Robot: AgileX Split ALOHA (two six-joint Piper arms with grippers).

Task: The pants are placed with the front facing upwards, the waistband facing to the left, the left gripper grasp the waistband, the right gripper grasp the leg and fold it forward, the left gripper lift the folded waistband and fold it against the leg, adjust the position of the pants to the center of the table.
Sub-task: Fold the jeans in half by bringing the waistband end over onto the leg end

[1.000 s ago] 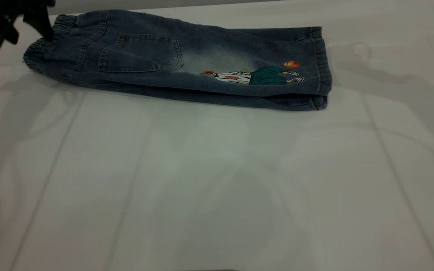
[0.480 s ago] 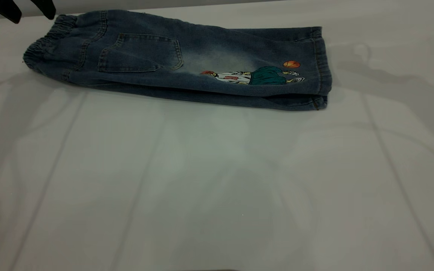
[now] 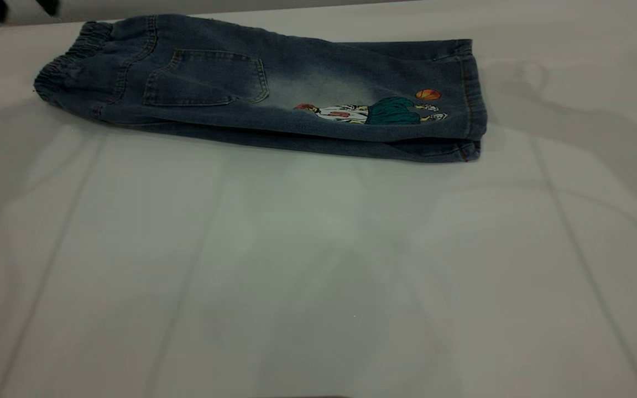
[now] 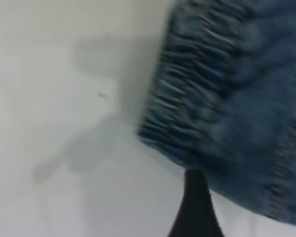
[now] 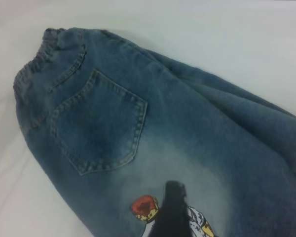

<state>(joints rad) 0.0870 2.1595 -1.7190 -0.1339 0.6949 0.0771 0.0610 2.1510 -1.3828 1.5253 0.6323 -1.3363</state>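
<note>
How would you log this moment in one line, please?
pants folded lengthwise, far side of table | waistband left, free | left tool open, clear of waistband | right tool over printed leg

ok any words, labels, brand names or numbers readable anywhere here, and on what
None: no readable text in any view.
The pants carry only a cartoon print of a figure with an orange ball; there may be a mark on the figure's white top, but it is too small to read.
The back pocket, the waistband and the table show no label or lettering.
</note>
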